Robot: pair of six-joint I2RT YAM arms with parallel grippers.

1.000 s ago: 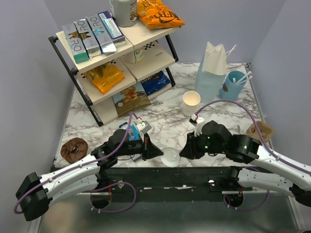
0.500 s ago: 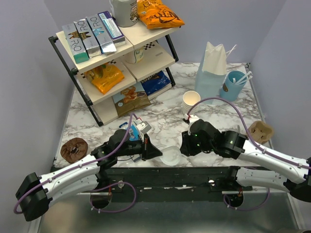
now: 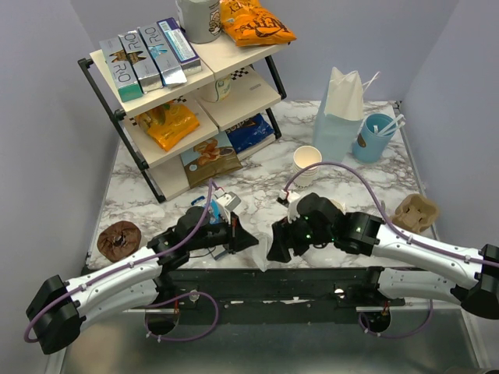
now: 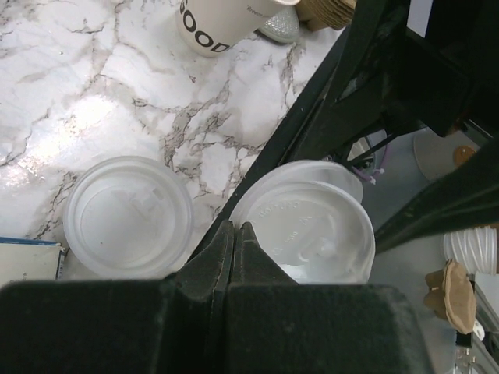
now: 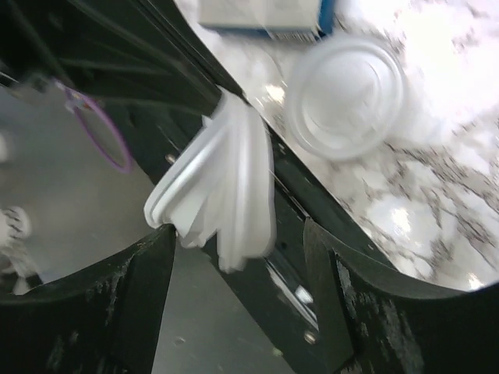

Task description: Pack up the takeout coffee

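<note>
— What is your left tool (image 4: 236, 230) doing?

— It is squeezed tight. Its two black fingers nip the rim of a bunch of lids (image 4: 308, 234). The lids are thin, round and made of cloudy plastic. They fan apart a little and tip up on edge.

— And the other one?

— My right tool (image 5: 238, 226) is spread wide and grips nothing. Its dull black fingers sit one on each side, just below that same bunch.

— Where do the lids hang?

— Out past the near edge of the worktop (image 4: 93, 86), over the black rail (image 4: 308, 128). One flat lid (image 4: 129, 214) lies alone on the worktop, just beside my left fingers.

— What is the worktop like?

— Shiny white stone with grey wiggly lines. Bare stone runs from the flat lid up to the takeout coffee (image 4: 214, 23).

— Where is that?

— It stands on the worktop, well past the lids and not far from the edge. It is a smooth cream paper cup with dark letters. The picture cuts off its top.
</note>
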